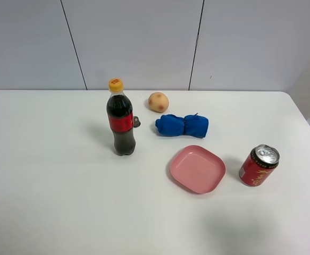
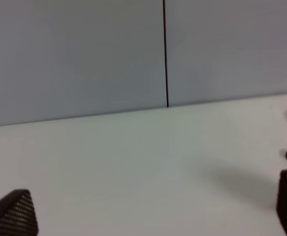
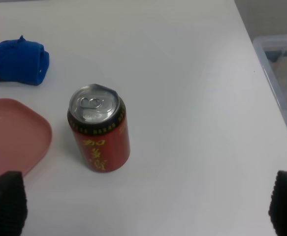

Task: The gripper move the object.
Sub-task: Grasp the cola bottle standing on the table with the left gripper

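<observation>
Only the short red metal can shows clear print: yellow Chinese characters. The tall plastic cola bottle, yellow-capped with a red label too small to read, stands upright on the white table. The left gripper and right gripper both gape wide, empty.

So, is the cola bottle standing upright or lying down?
Upright. The cola bottle stands on its base on the table, yellow cap on top.

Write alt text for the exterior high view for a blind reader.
A tall cola bottle with a yellow cap stands upright on a white table. To its right are a potato, a rolled blue cloth, a pink plate and an upright red can.
</observation>
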